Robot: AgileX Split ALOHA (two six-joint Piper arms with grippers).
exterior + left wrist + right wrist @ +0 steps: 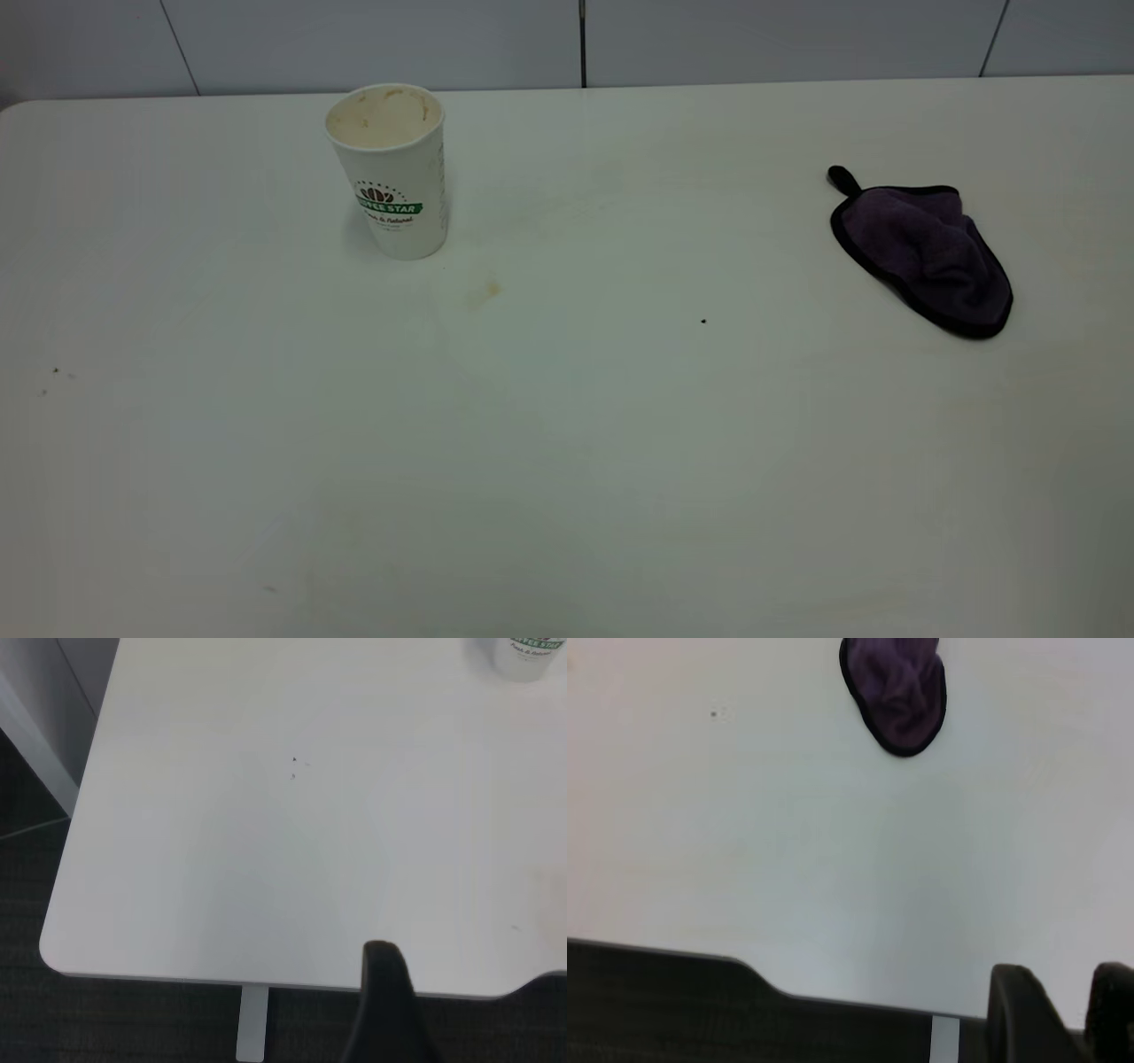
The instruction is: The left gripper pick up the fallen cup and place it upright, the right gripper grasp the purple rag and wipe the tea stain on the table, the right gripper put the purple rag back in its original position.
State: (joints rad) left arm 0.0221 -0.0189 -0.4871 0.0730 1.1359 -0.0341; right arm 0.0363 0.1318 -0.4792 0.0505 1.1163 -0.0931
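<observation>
- Cup (390, 173) stands upright far-left on the surface (567, 461), rim up, tan-stained inside showing; that part looks done to us.
- Tea stain (479, 290) is now only a faint amber smudge just near-right of the cup base, so we judge the wipe mostly done, w/ a trace left.
- Purple rag (921, 250) lies crumpled far-right, well apart from cup & stain, loop tab pointing far-left; nothing touches it.
- Step in hand, as we read it: rag set down, arms parked off the near edge. To finish well we'd check the smudge; if re-wiping, grab the rag's bunched middle, not the tab, & sweep away from the cup so it isn't knocked.
- Left claw (386, 1010): only one dark finger shows at the near edge; we can't tell its opening. It holds nothing visible.
- Right claw (1067, 1014): two dark fingers w/ a slim gap, empty, over the near edge.
</observation>
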